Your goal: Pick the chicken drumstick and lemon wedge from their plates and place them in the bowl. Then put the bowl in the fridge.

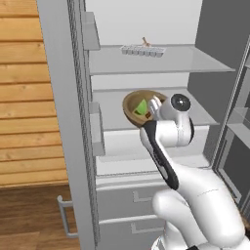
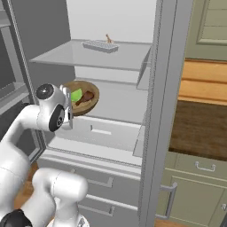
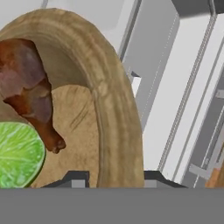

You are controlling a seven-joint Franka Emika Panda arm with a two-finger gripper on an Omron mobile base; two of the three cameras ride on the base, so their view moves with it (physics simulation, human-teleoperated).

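Note:
The fridge (image 1: 146,22) stands open in front of me. The tan wooden bowl (image 1: 133,104) (image 2: 90,104) (image 3: 111,100) hangs tilted over the middle glass shelf (image 1: 200,114). Inside it lie the green lemon wedge (image 1: 142,107) (image 2: 76,95) (image 3: 19,155) and the reddish-brown chicken drumstick (image 2: 87,96) (image 3: 30,92). My gripper (image 1: 155,105) (image 2: 68,101) (image 3: 114,179) is shut on the bowl's near rim, one fingertip inside the bowl and one outside. I cannot tell whether the bowl touches the shelf. The plates are out of view.
An ice cube tray (image 1: 143,50) (image 2: 100,46) sits on the upper shelf. Door bins (image 1: 96,128) line the left door, and drawers with handles (image 1: 132,195) lie below. The right door (image 1: 239,122) stands close to my arm. Green cabinets (image 2: 199,186) are at the right.

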